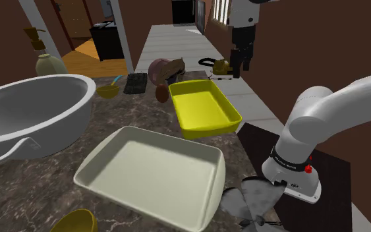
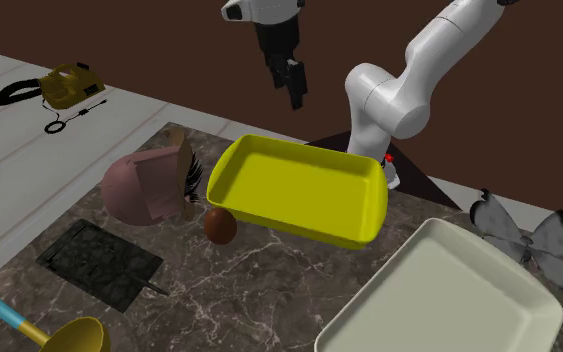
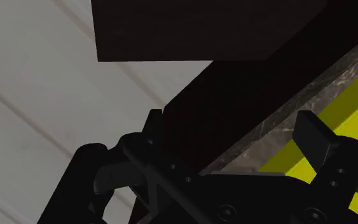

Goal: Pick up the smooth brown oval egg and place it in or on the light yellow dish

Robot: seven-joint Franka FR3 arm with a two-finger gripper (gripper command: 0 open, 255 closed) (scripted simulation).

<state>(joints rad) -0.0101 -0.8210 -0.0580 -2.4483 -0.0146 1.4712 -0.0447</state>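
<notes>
The brown egg (image 1: 161, 94) (image 2: 220, 226) lies on the dark marble counter, touching or just beside the outer wall of the yellow dish (image 1: 203, 109) (image 2: 299, 190) (image 3: 355, 108). The dish is rectangular, shallow and empty. My black gripper (image 1: 238, 66) (image 2: 294, 85) (image 3: 231, 127) hangs high in the air by the dish's far corner, well away from the egg. Its fingers stand apart with nothing between them.
A pinkish-brown object (image 2: 149, 188) lies on its side next to the egg, and a black mat (image 2: 99, 262) sits by it. A white baking dish (image 1: 151, 174), a large white bowl (image 1: 32, 112), a yellow ladle (image 2: 64, 335) and a grey fan-like thing (image 2: 529, 240) share the counter.
</notes>
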